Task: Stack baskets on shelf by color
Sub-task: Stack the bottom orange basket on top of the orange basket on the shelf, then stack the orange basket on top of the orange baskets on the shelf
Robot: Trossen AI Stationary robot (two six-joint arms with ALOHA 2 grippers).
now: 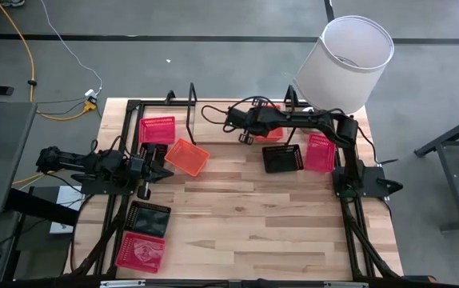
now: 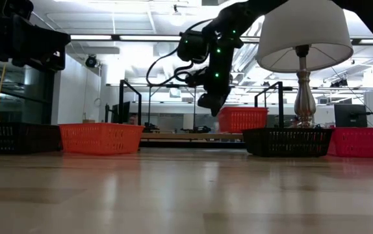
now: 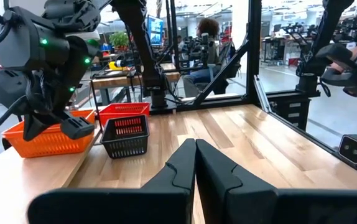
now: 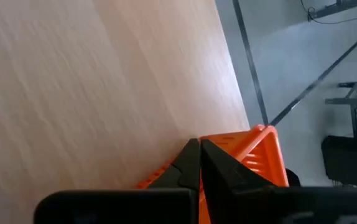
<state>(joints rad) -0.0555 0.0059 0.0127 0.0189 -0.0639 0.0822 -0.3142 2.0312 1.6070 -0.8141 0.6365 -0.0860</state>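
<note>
The shelf (image 1: 192,102) stands along the table's far edge. An orange basket (image 1: 273,133) sits on it under my right arm. My right gripper (image 1: 244,134) is shut and slants down just off that basket's left end (image 4: 262,152), above the table in the low view (image 2: 208,102). A red basket (image 1: 157,130) and a second orange basket (image 1: 186,156) lie at the far left. A black basket (image 1: 282,158) and a pink-red one (image 1: 321,152) lie at the right. My left gripper (image 1: 164,170) waits shut and level at the left. My right gripper's shut fingers (image 3: 31,135) stand close to the orange basket's rim (image 3: 82,118) at its left end, slanting down from the table's right. Whether they touch it, I cannot tell. The basket rests flat on the shelf's base.
A white lamp (image 1: 345,60) stands at the far right corner. One more black basket (image 1: 148,218) and a red one (image 1: 140,250) lie near the front left. Bare wood (image 1: 253,216) spreads over the table's middle and near side.
</note>
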